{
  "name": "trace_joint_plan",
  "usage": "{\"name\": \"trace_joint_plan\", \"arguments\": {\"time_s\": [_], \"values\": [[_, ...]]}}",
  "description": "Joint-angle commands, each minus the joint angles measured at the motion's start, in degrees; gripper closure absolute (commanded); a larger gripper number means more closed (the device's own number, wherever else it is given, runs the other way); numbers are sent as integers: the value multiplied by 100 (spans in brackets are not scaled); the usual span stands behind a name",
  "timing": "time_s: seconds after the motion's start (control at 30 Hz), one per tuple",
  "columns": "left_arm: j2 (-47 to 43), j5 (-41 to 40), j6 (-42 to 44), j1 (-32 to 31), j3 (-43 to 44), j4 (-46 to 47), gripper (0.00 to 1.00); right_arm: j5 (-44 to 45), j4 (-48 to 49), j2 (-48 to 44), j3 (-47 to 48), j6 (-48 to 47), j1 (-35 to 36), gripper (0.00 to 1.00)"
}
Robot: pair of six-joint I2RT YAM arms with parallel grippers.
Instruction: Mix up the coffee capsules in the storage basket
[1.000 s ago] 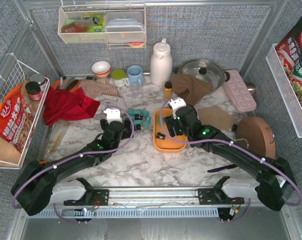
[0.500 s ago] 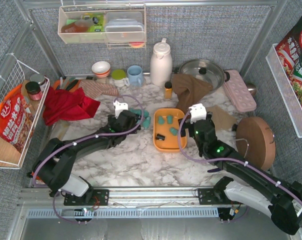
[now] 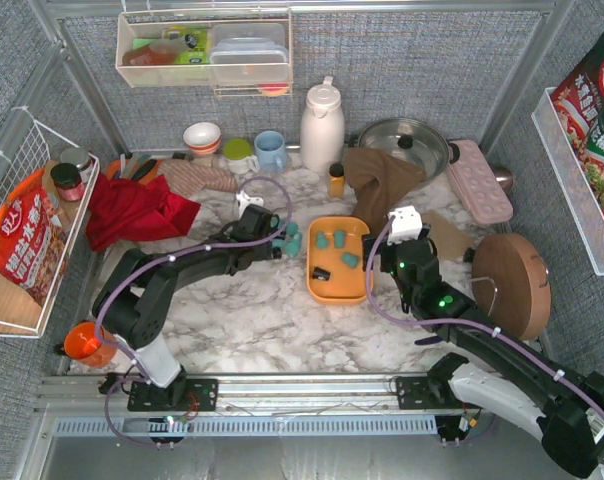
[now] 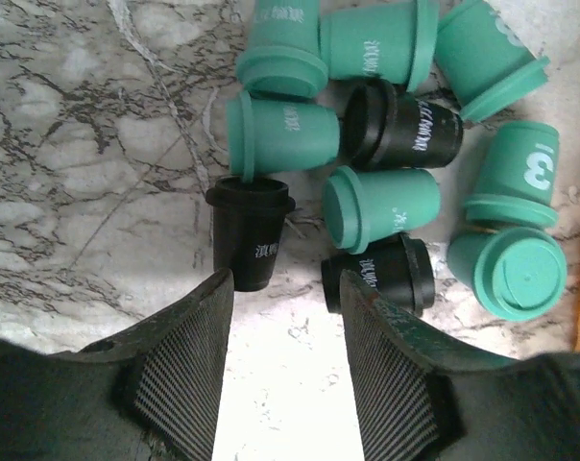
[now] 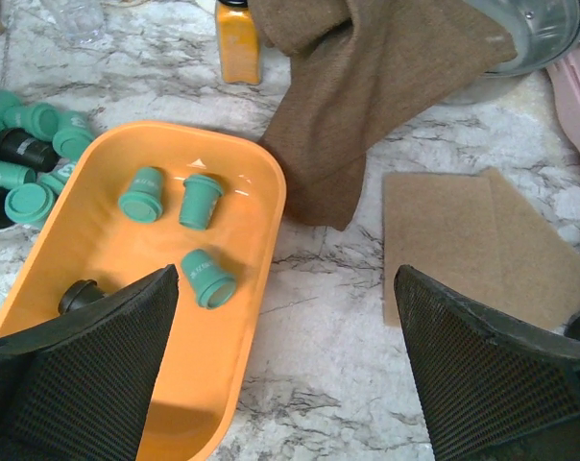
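Four capsules (image 5: 200, 200), three teal and one black, lie in the basket (image 5: 127, 360), most still heaped on the counter (image 3: 272, 310) just left. The right hand (image 5: 285, 279) has pulled back beside the basket, wide and empty. The left hand (image 4: 288, 283) has reached the heap, narrowing, its finger touching a black capsule (image 4: 252, 235), gripping nothing.

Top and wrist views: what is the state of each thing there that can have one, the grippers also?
storage basket: upright on the table, holds three teal capsules and one black.
loose coffee capsules: outside the basket on the marble, most lying on their sides.
left gripper: partly open over the loose capsules, nothing between its fingers.
right gripper: wide open, empty.
amber bottle: upright, capped.
steel pot: lid on.
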Motion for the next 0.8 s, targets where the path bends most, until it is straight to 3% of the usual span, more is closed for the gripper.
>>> {"name": "trace_joint_plan", "arguments": {"time_s": [0.0, 0.77], "values": [[121, 244, 200, 144, 58, -216, 43, -249, 77, 21, 66, 88, -5, 1], [315, 684, 254, 551, 121, 199, 47, -509, 8, 214, 128, 100, -5, 1]]}}
